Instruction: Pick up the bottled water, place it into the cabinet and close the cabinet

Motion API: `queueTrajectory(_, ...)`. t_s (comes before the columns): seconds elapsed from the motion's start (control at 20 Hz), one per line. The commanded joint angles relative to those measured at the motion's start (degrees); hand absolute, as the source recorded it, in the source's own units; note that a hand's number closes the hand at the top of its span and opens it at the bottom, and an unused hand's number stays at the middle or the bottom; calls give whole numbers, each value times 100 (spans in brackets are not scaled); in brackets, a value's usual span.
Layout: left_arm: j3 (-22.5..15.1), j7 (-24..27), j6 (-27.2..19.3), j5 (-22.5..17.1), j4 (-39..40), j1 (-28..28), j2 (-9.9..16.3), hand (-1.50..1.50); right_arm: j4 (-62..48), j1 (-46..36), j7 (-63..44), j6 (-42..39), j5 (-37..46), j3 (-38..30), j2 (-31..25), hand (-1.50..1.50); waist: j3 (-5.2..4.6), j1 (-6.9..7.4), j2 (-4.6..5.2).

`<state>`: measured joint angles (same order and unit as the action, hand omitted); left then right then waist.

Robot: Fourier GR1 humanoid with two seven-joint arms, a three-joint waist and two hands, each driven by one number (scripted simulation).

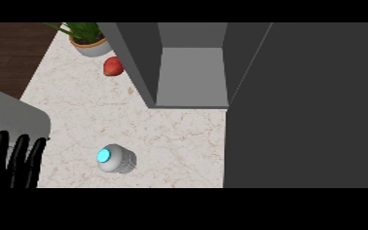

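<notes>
We see our left hand (22,158), fingers straight and empty, beside the untouched bottle (115,158) on the tabletop (173,136); next we must grasp it for the open cabinet (191,73).

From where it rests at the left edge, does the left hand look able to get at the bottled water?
Probably yes. The left hand shows open at the view's left edge, and only bare counter lies between it and the bottled water, which stands upright, apart from the cabinet.

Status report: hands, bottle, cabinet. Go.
Left hand open, resting at left edge; right hand not in view. Bottled water upright on counter, untouched. Cabinet open, path clear.
</notes>
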<state>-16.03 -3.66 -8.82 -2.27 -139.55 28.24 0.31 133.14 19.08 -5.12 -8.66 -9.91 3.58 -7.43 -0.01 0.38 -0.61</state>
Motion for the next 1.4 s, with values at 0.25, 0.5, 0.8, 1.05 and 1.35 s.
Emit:
queueTrajectory(0.25, -1394, 398, -115, 414, -1062, 1908, 160, -150, 1161, 1201, -184, -293, -283, 100, 5, -150, 3, 2, 6)
queueTrajectory(0.5, -1221, 1089, 9, 101, -912, 2409, 526, -150, 1344, 1483, -100, -499, -657, -216, -106, -150, -1, -1, 13)
queueTrajectory(0.8, -1700, 1879, -136, 387, -492, 2827, 585, -150, 1265, 1897, 217, -637, -472, -39, 46, -150, 0, 9, 10)
queueTrajectory(1.05, -1413, 1665, -328, 283, -209, 2354, 485, -150, 1645, 2186, 186, -731, -273, 260, 74, -150, -3, -54, 37)
queueTrajectory(1.35, -915, 1664, -404, -121, 348, 2214, 466, -150, 1768, 2777, 690, -1058, -450, -7, -52, -150, -4, -122, 27)
